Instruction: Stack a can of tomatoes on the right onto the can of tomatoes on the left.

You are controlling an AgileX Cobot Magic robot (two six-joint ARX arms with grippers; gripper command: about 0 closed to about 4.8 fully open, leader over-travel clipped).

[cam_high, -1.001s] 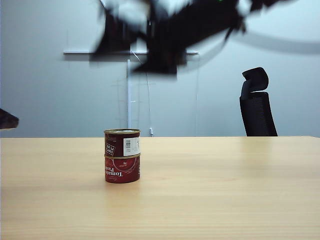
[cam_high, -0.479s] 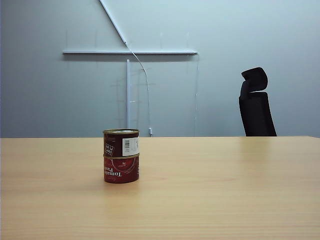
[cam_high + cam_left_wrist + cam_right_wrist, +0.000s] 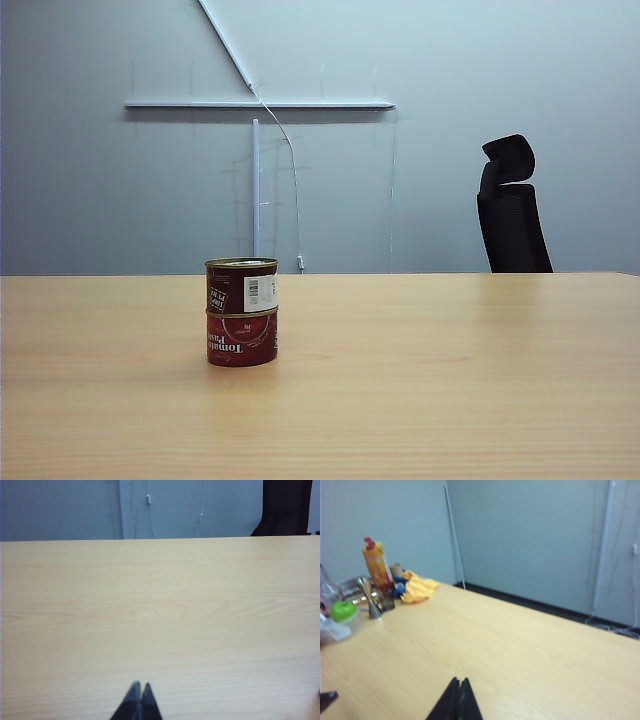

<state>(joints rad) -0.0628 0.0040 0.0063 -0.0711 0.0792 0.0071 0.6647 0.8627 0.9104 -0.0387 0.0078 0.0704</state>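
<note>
Two tomato cans stand stacked on the wooden table [image 3: 450, 380], left of centre in the exterior view. The upper can [image 3: 242, 286] sits squarely on the lower can [image 3: 242, 340], rims touching, both upright. The upper one shows a white barcode patch on its right side; the lower one carries white lettering that reads upside down. Nothing touches the stack, and neither arm appears in this view.

Behind the table, a black office chair [image 3: 513, 208] stands at the right against a pale wall.

The left gripper [image 3: 138, 687] shows at the bottom edge of the left wrist view, its two dark fingers pressed together with nothing between them, hovering over bare tabletop.

The right gripper [image 3: 458, 682] sits at the bottom centre of the right wrist view, likewise closed tight and empty. In the left part of that frame, clutter gathers at the table's far corner: an orange bottle with a red cap [image 3: 376, 566], a yellow cloth [image 3: 418, 588], and a green apple-like fruit [image 3: 343, 611]. The picture is somewhat blurred, so smaller items there are hard to name.
</note>
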